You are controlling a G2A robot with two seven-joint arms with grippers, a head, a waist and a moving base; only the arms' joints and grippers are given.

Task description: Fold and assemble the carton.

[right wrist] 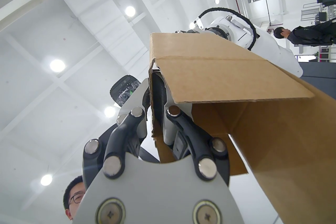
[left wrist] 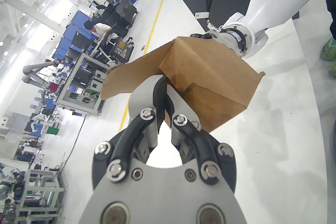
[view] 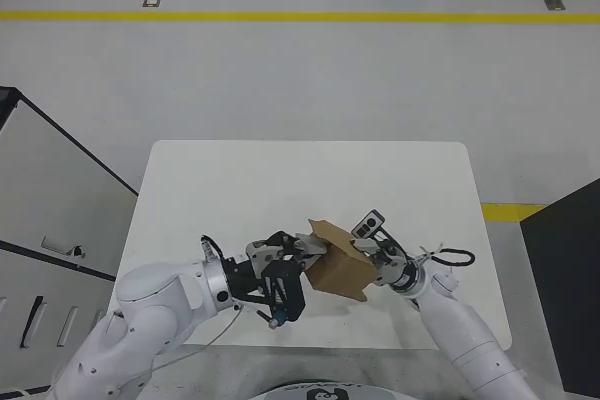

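A brown cardboard carton [view: 338,262] is held up over the front middle of the white table [view: 280,180], between my two arms. My left gripper [view: 302,262] is at its left side, and in the left wrist view the left gripper [left wrist: 162,86] is shut on the edge of a flap of the carton [left wrist: 210,72], with another flap sticking out sideways. My right gripper [view: 366,262] is at the carton's right side. In the right wrist view the right gripper [right wrist: 156,89] is shut on a wall edge of the carton [right wrist: 223,78], whose open inside faces the camera.
The table's back half and left part are bare white surface. A grey cabinet [view: 30,200] stands off the table's left edge, and a black panel [view: 580,280] off its right. A yellow line [view: 300,16] runs across the floor behind.
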